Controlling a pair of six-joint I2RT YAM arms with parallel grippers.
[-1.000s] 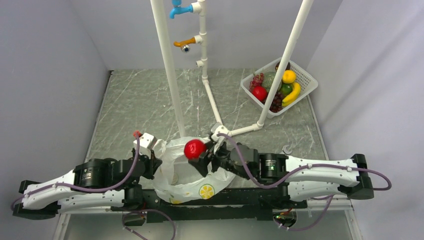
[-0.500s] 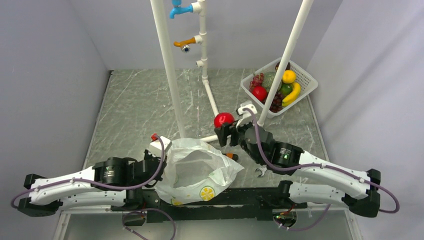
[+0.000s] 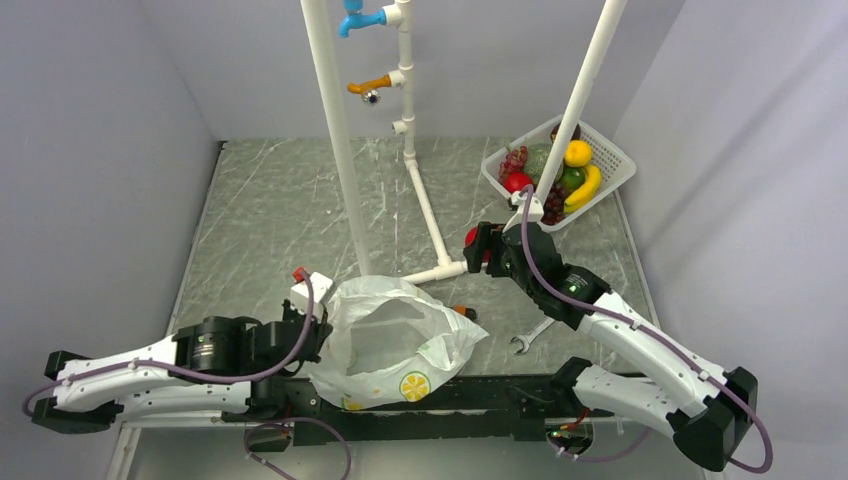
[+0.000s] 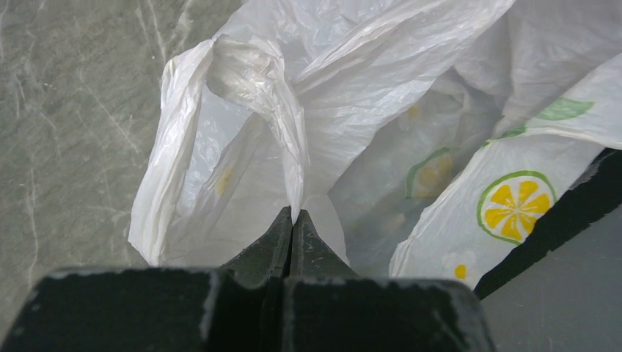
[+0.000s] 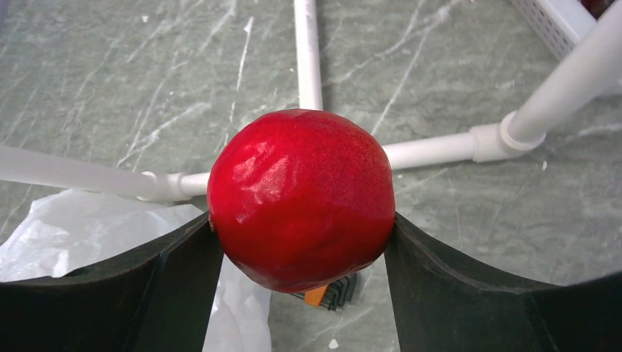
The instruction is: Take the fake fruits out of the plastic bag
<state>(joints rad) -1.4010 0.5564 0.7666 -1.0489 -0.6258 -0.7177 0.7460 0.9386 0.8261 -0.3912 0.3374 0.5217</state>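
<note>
The white lemon-print plastic bag lies open at the near edge. My left gripper is shut on the bag's twisted loop handle, with the fingertips pinched together on the plastic. My right gripper is shut on a glossy red apple and holds it above the table, right of the bag and short of the basket; the apple barely shows in the top view. No fruit shows inside the bag. More fake fruits lie in the basket: a red apple, a banana and a yellow-orange fruit.
A white basket stands at the far right. A white pipe frame with upright posts crosses the table's middle, close under the right gripper. A wrench and an orange-handled tool lie right of the bag.
My right gripper has carried the red apple from above the bag's mouth away to the far right, towards the basket. My left gripper has kept its hold on the bag handle.
</note>
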